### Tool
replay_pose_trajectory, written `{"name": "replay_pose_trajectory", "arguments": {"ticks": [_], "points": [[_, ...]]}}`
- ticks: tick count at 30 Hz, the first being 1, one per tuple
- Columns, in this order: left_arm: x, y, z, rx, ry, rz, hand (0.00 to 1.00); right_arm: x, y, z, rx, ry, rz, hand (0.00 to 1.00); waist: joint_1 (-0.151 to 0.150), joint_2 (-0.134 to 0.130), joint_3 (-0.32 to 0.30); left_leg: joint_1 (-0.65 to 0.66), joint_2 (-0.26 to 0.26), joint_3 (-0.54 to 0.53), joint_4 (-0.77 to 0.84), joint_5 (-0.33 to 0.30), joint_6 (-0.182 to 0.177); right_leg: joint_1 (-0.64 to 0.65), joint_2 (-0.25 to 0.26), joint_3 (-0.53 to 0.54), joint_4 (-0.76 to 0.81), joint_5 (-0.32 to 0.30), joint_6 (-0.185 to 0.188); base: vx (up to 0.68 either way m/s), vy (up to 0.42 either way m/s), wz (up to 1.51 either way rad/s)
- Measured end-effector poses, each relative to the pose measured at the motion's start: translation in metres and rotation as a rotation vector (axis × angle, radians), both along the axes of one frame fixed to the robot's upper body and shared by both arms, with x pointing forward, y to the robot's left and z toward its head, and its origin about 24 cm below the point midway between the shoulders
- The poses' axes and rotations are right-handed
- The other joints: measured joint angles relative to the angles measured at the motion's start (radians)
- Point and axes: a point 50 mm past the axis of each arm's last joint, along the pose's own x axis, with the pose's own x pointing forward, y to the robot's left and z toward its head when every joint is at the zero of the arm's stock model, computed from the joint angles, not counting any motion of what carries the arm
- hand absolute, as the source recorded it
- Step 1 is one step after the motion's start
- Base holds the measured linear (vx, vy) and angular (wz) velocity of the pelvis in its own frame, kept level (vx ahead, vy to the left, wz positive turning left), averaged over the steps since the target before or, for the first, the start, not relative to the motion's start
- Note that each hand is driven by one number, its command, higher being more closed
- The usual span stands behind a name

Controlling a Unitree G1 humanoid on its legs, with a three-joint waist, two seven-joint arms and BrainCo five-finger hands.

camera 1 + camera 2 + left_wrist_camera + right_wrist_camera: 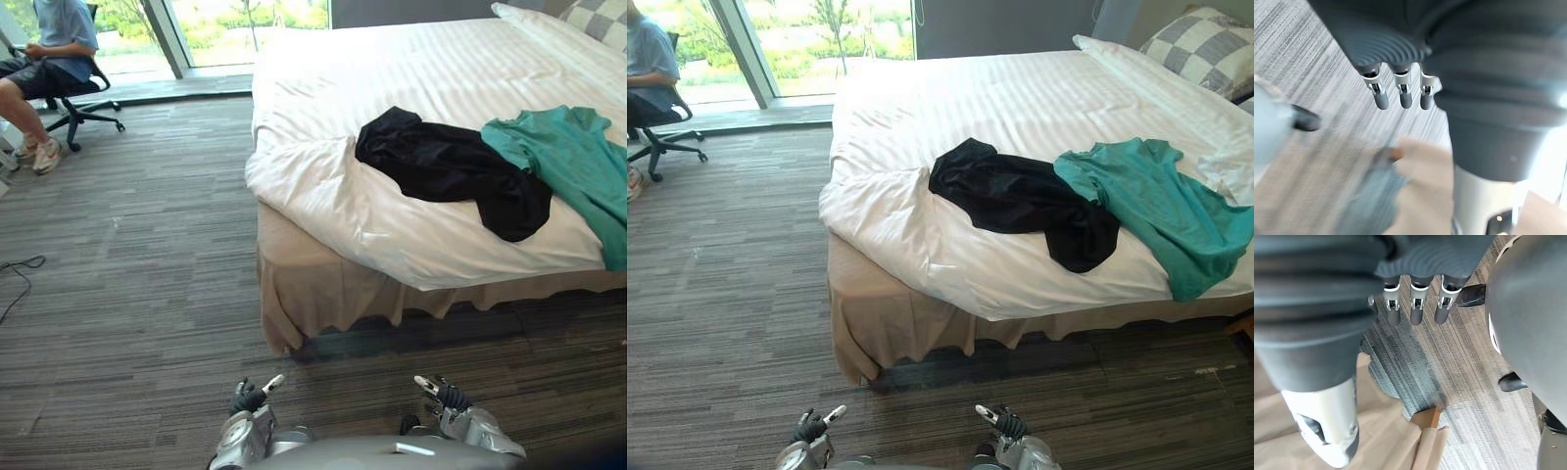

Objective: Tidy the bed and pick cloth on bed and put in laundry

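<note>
A black cloth (451, 166) lies crumpled on the white duvet near the foot of the bed (323, 206). A teal shirt (573, 162) is spread out just to its right, touching it. My left hand (250, 401) and right hand (446, 397) hang low over the carpet, well short of the bed. In the left wrist view the fingers (1403, 93) are straight and hold nothing. The right hand's fingers (1415, 308) are also straight and empty.
A beige bed skirt (323, 294) hangs to the grey striped carpet (127, 294). A checked pillow (1205, 49) lies at the head of the bed. A person sits on an office chair (78, 98) at the far left by the window.
</note>
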Motion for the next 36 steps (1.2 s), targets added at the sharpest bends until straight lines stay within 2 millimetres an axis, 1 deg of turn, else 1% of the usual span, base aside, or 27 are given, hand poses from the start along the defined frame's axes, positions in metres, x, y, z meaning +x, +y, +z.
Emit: {"name": "replay_pose_trajectory", "arguments": {"ticks": [1, 2, 4, 5, 7, 9, 10, 12, 13, 14, 15, 16, 18, 19, 20, 21, 22, 23, 25, 26, 28, 29, 31, 32, 34, 35, 36], "points": [[0.008, 0.013, 0.011, 0.047, -0.058, 0.062, 0.00, -0.002, -0.002, 0.000, 0.000, 0.013, -0.002, 0.00, -0.004, 0.001, 0.000, 0.000, 0.003, -0.001, -0.002, 0.003, -0.003, -0.001, 0.003, -0.001, 0.000, 0.000, -0.001, -0.13, -0.046, -0.07], [0.011, 0.018, 0.015, 0.068, -0.077, 0.085, 0.00, -0.003, -0.002, -0.001, 0.001, 0.020, -0.002, 0.00, -0.004, 0.002, 0.000, 0.000, 0.004, -0.001, -0.004, 0.005, -0.005, -0.002, 0.004, -0.001, 0.000, -0.001, -0.001, -0.10, -0.042, 0.00], [0.028, 0.050, 0.043, 0.196, -0.194, 0.181, 0.00, -0.005, -0.005, -0.001, 0.005, 0.038, -0.008, 0.00, -0.010, 0.003, -0.005, 0.000, 0.010, -0.002, -0.022, 0.015, -0.014, -0.008, 0.010, -0.007, -0.005, -0.001, -0.003, -0.07, -0.035, 0.02], [0.032, 0.055, 0.049, 0.226, -0.218, 0.192, 0.00, -0.006, -0.005, -0.001, 0.006, 0.041, -0.009, 0.00, -0.012, 0.003, -0.005, 0.000, 0.011, -0.002, -0.028, 0.017, -0.012, -0.010, 0.012, -0.009, -0.005, -0.001, -0.002, -0.05, -0.032, 0.05], [0.048, 0.072, 0.078, 0.336, -0.324, 0.217, 0.00, -0.011, -0.007, -0.001, 0.006, 0.048, -0.012, 0.00, -0.017, 0.003, -0.009, -0.007, 0.014, -0.003, -0.036, 0.025, -0.016, -0.018, 0.017, -0.015, -0.006, -0.001, -0.003, -0.02, -0.021, 0.07], [0.058, 0.074, 0.091, 0.413, -0.364, 0.202, 0.00, -0.013, -0.007, -0.002, 0.009, 0.062, -0.013, 0.00, -0.019, 0.003, -0.015, -0.007, 0.015, -0.008, -0.045, 0.029, -0.019, -0.019, 0.020, -0.020, -0.006, -0.003, -0.006, 0.02, -0.002, 0.06], [0.059, 0.074, 0.093, 0.431, -0.369, 0.195, 0.00, -0.013, -0.007, -0.002, 0.010, 0.063, -0.013, 0.00, -0.020, 0.005, -0.019, -0.008, 0.015, -0.009, -0.049, 0.032, -0.020, -0.021, 0.020, -0.022, -0.006, -0.003, -0.006, 0.06, 0.005, 0.08], [0.065, 0.070, 0.103, 0.619, -0.329, 0.116, 0.00, -0.013, -0.006, -0.002, 0.020, 0.077, -0.019, 0.00, -0.023, 0.003, -0.045, -0.013, 0.017, -0.010, -0.067, 0.045, -0.022, -0.032, 0.020, -0.028, -0.001, 0.000, -0.010, 0.10, 0.017, 0.07], [0.066, 0.071, 0.107, 0.648, -0.333, 0.102, 0.00, -0.013, -0.006, -0.002, 0.022, 0.079, -0.018, 0.00, -0.023, 0.002, -0.046, -0.013, 0.018, -0.009, -0.066, 0.047, -0.021, -0.032, 0.020, -0.028, -0.001, 0.000, -0.011, 0.12, 0.025, 0.01], [0.071, 0.083, 0.123, 0.741, -0.363, 0.057, 0.00, -0.011, -0.006, -0.001, 0.022, 0.077, -0.017, 0.00, -0.025, -0.003, -0.050, -0.008, 0.021, -0.002, -0.068, 0.051, -0.024, -0.031, 0.023, -0.027, 0.000, 0.001, -0.012, 0.11, 0.018, -0.05], [0.080, 0.100, 0.145, 0.824, -0.412, 0.009, 0.00, -0.012, -0.008, 0.000, 0.019, 0.076, -0.015, 0.00, -0.025, -0.004, -0.052, -0.001, 0.023, 0.008, -0.068, 0.052, -0.026, -0.028, 0.025, -0.026, 0.000, 0.001, -0.013, 0.13, 0.029, -0.05], [0.088, 0.111, 0.167, 0.886, -0.459, -0.022, 0.00, -0.012, -0.010, 0.001, 0.012, 0.073, -0.008, 0.00, -0.024, -0.005, -0.053, 0.002, 0.023, 0.020, -0.068, 0.052, -0.026, -0.025, 0.024, -0.026, 0.000, 0.001, -0.013, 0.07, 0.021, -0.05], [0.107, 0.121, 0.217, 1.012, -0.591, -0.087, 0.00, -0.015, -0.012, 0.001, 0.002, 0.073, -0.001, 0.00, -0.022, -0.003, -0.060, -0.010, 0.022, 0.033, -0.067, 0.052, -0.027, -0.036, 0.017, -0.025, 0.000, 0.001, -0.012, 0.02, 0.012, 0.00], [0.116, 0.119, 0.235, 1.036, -0.643, -0.104, 0.00, -0.014, -0.012, 0.002, -0.002, 0.070, -0.002, 0.00, -0.021, -0.002, -0.062, -0.023, 0.019, 0.041, -0.066, 0.052, -0.027, -0.047, 0.012, -0.024, 0.000, 0.001, -0.012, 0.01, 0.032, 0.03], [0.120, 0.118, 0.243, 1.049, -0.663, -0.111, 0.00, -0.013, -0.012, 0.002, -0.005, 0.070, -0.002, 0.00, -0.019, -0.001, -0.062, -0.028, 0.018, 0.047, -0.065, 0.052, -0.027, -0.053, 0.011, -0.022, 0.002, 0.001, -0.012, -0.02, 0.036, 0.00], [0.131, 0.115, 0.259, 1.091, -0.685, -0.134, 0.00, -0.010, -0.009, 0.002, -0.008, 0.069, 0.000, 0.00, -0.018, 0.003, -0.060, -0.059, 0.015, 0.055, -0.053, 0.052, -0.027, -0.088, 0.005, -0.015, 0.017, 0.000, -0.012, -0.04, 0.028, -0.04], [0.142, 0.108, 0.268, 1.115, -0.686, -0.157, 0.00, 0.000, -0.006, 0.004, -0.009, 0.048, 0.004, 0.00, -0.018, 0.003, -0.053, -0.098, 0.015, 0.057, -0.037, 0.052, -0.027, -0.131, 0.001, -0.007, 0.041, -0.001, -0.013, -0.06, 0.020, -0.04], [0.146, 0.106, 0.271, 1.118, -0.688, -0.162, 0.00, 0.001, -0.005, 0.005, -0.008, 0.046, -0.003, 0.00, -0.018, 0.002, -0.049, -0.113, 0.016, 0.057, -0.029, 0.052, -0.027, -0.146, -0.001, -0.005, 0.049, -0.001, -0.013, -0.08, -0.002, -0.04], [0.172, 0.090, 0.290, 1.171, -0.686, -0.187, 0.00, 0.022, -0.003, 0.012, -0.007, -0.007, -0.023, 0.00, -0.022, -0.011, 0.005, -0.186, 0.019, 0.061, 0.007, 0.052, -0.026, -0.231, -0.007, 0.005, 0.102, -0.005, -0.019, -0.11, -0.025, -0.03], [0.176, 0.088, 0.294, 1.177, -0.683, -0.189, 0.00, 0.026, -0.003, 0.014, -0.007, -0.020, -0.027, 0.00, -0.023, -0.015, 0.015, -0.197, 0.019, 0.062, 0.010, 0.053, -0.025, -0.245, -0.008, 0.007, 0.110, -0.006, -0.021, -0.13, -0.033, -0.04], [0.196, 0.081, 0.310, 1.213, -0.650, -0.218, 0.00, 0.038, -0.004, 0.020, -0.013, -0.060, -0.037, 0.00, -0.029, -0.035, 0.056, -0.240, 0.020, 0.079, 0.006, 0.059, -0.029, -0.311, -0.009, 0.028, 0.140, -0.006, -0.022, -0.13, -0.031, -0.11], [0.197, 0.081, 0.311, 1.214, -0.649, -0.219, 0.00, 0.039, -0.004, 0.020, -0.013, -0.062, -0.038, 0.00, -0.029, -0.036, 0.057, -0.243, 0.020, 0.080, 0.006, 0.060, -0.029, -0.315, -0.009, 0.030, 0.142, -0.006, -0.022, -0.07, -0.019, -0.13], [0.213, 0.070, 0.334, 1.266, -0.645, -0.244, 0.00, 0.046, -0.010, 0.026, -0.024, -0.096, -0.057, 0.00, -0.034, -0.036, 0.099, -0.273, 0.019, 0.094, 0.013, 0.062, -0.027, -0.358, -0.011, 0.048, 0.164, -0.006, -0.024, 0.01, -0.003, -0.11], [0.215, 0.069, 0.339, 1.280, -0.646, -0.248, 0.00, 0.047, -0.010, 0.027, -0.021, -0.101, -0.063, 0.00, -0.034, -0.037, 0.106, -0.280, 0.019, 0.098, 0.019, 0.064, -0.024, -0.366, -0.011, 0.052, 0.168, -0.006, -0.026, 0.01, 0.001, -0.14], [0.224, 0.062, 0.367, 1.317, -0.674, -0.244, 0.00, 0.061, -0.010, 0.037, -0.011, -0.164, -0.074, 0.00, -0.039, -0.034, 0.130, -0.328, 0.020, 0.115, 0.048, 0.064, -0.023, -0.415, -0.016, 0.063, 0.186, -0.007, -0.026, 0.02, 0.000, -0.06], [0.225, 0.060, 0.371, 1.320, -0.681, -0.241, 0.00, 0.063, -0.010, 0.039, -0.006, -0.178, -0.078, 0.00, -0.040, -0.034, 0.133, -0.336, 0.021, 0.121, 0.055, 0.064, -0.023, -0.424, -0.016, 0.065, 0.189, -0.007, -0.027, 0.00, 0.000, 0.00], [0.228, 0.056, 0.382, 1.327, -0.697, -0.237, 0.00, 0.072, -0.008, 0.044, 0.004, -0.217, -0.082, 0.00, -0.041, -0.034, 0.148, -0.354, 0.026, 0.149, 0.078, 0.064, -0.024, -0.447, -0.017, 0.080, 0.203, -0.007, -0.027, 0.01, 0.002, -0.05]]}}
